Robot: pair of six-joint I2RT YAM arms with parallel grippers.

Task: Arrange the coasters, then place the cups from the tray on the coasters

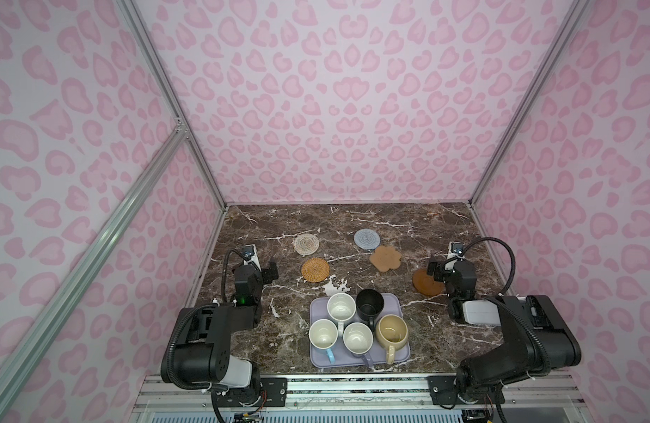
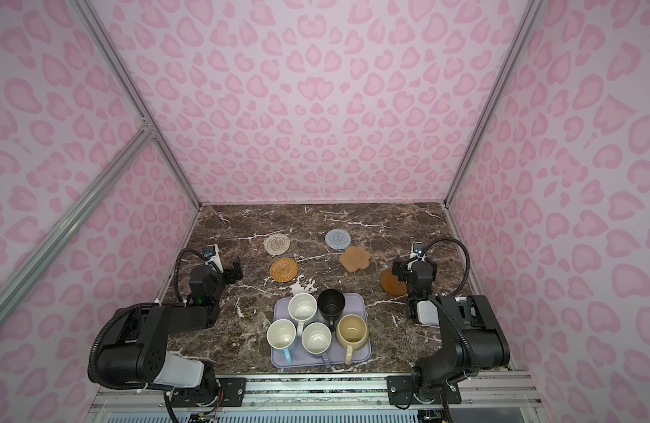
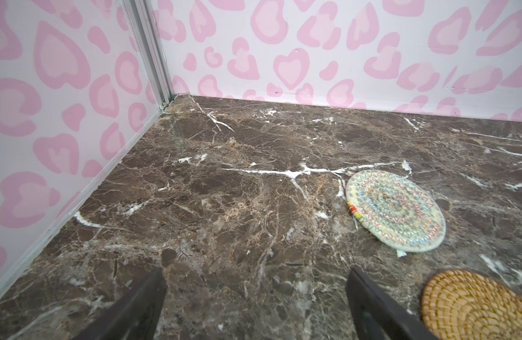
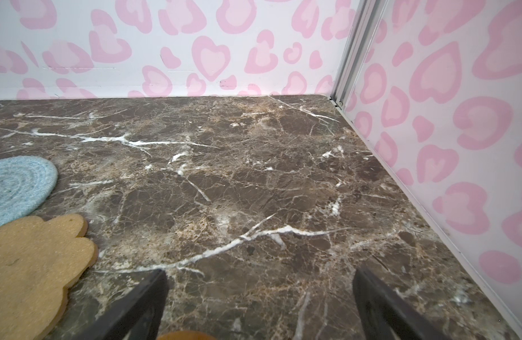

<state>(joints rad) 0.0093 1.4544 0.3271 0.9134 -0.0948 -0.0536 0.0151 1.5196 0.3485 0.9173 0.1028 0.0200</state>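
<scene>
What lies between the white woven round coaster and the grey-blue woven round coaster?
Both top views show only bare brown marble tabletop between the white coaster and the grey-blue coaster.

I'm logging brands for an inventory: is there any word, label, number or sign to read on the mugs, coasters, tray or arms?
No text can be read anywhere.
Mugs: plain, no print in view.
Tray: plain, no marking.
Coasters: woven or plain patterns only, no writing.
Arms: no legible label; any marking is too small to tell.
</scene>
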